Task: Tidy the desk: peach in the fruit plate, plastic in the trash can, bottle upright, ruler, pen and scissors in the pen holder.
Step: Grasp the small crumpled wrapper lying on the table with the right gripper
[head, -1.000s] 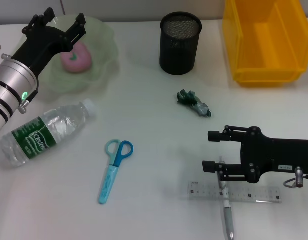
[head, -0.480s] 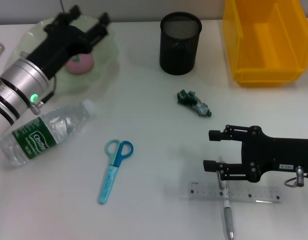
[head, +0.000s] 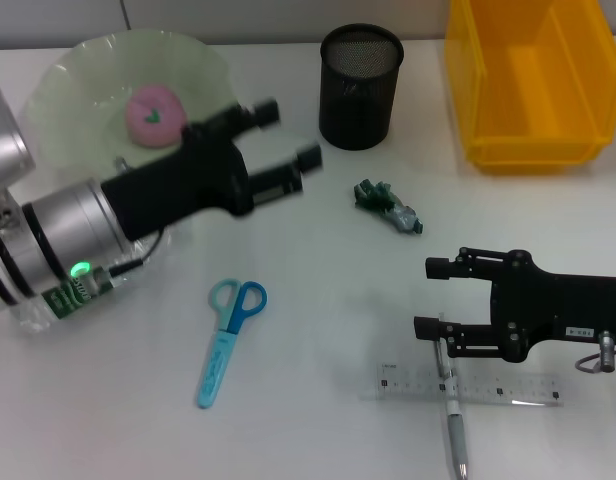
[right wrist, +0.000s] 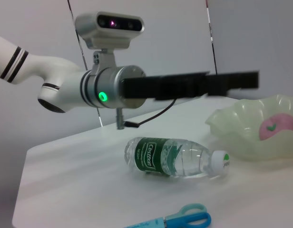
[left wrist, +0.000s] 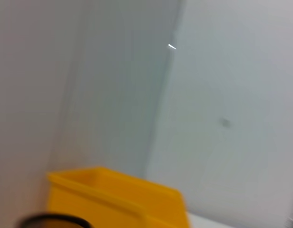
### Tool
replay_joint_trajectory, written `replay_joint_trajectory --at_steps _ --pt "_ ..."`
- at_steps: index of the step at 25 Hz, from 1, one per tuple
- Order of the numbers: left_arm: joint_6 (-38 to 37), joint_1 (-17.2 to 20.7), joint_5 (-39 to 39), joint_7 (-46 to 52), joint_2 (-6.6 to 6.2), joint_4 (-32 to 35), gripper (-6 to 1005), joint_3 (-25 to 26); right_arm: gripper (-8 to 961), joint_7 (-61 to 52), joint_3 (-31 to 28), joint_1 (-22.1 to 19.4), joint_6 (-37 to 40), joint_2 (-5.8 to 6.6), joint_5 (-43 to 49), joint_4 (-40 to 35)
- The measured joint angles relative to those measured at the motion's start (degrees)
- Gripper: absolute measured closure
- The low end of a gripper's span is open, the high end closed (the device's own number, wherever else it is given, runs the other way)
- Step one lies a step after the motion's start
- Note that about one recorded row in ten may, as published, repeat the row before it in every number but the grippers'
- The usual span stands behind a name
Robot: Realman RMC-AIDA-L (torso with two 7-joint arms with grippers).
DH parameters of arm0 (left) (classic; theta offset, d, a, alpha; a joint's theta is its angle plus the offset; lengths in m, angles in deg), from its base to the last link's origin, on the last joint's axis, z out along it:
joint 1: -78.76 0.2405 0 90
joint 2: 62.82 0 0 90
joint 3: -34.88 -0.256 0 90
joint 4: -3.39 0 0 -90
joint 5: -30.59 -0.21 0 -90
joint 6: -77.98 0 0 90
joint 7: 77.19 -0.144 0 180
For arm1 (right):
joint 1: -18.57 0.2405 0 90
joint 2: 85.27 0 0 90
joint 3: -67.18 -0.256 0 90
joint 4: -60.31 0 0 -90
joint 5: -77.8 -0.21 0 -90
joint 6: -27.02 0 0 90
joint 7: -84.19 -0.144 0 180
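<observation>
**Desk, mid-tidy**

Left gripper (head: 285, 140), jaws apart and empty, hangs between pale green fruit plate (head: 63, 75) (pink peach (head: 153, 112) inside) and black mesh pen holder (head: 360, 86); its arm hides most of the lying clear water bottle (right wrist: 177, 157). Right gripper (head: 435, 297), released, sits over clear ruler (head: 508, 386) and silver pen (head: 454, 425). Blue scissors (head: 228, 338) near centre; crumpled green plastic (head: 390, 208) beyond.

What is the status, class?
Left gripper open, above desk centre. Right gripper open beside pen, ruler. Peach in plate; bottle lying down.
</observation>
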Motion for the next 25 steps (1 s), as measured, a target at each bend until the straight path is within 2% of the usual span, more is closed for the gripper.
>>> replay_joint_trajectory --at_steps 8,11,14,25 --pt "-8.66 0.81 -12.32 4.53 -2.67 0.17 184 0.46 194 -0.02 0.03 -0.01 0.28 0.09 -0.13 -0.27" --pt "-9.74 1.32 -14.85 4.62 -3.06 0.17 184 1.44 194 -0.26 0.03 -0.01 0.53 0.09 -0.16 -0.55" --pt "-10.34 2.44 -19.49 4.69 -3.31 0.10 184 4.63 193 -0.36 -0.01 -0.13 1.54 0.22 -0.23 -0.79" --pt "-11.29 3.41 -21.57 4.70 -3.52 -0.04 185 6.68 193 -0.62 -0.15 -0.21 2.03 0.44 -0.24 -1.17"
